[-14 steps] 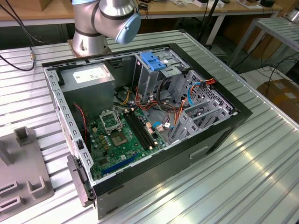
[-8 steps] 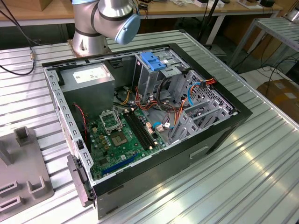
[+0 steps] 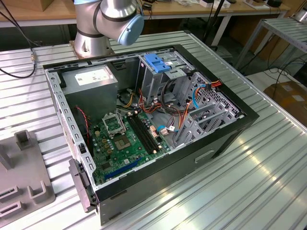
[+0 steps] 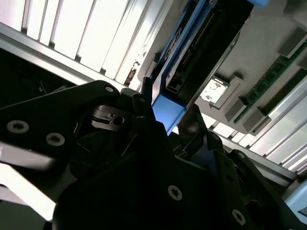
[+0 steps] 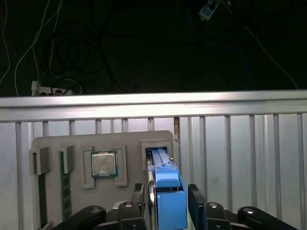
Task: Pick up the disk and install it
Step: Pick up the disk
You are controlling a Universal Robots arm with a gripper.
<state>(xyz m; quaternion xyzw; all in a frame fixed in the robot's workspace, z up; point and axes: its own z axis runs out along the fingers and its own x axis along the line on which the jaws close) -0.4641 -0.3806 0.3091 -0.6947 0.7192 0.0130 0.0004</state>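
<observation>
A ribbed aluminium table (image 3: 268,182) carries an open black computer case (image 3: 201,160) at its middle. At the exterior view's near left lies a grey slotted fixture tray (image 3: 21,175). The robot arm's base (image 3: 88,43) stands at the far edge, behind the case. A black cable (image 3: 14,74) trails across the far left.

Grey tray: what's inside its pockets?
A square chip, a green memory stick, and the blue-framed disk standing on edge. The disk's sunken part is hidden.
</observation>
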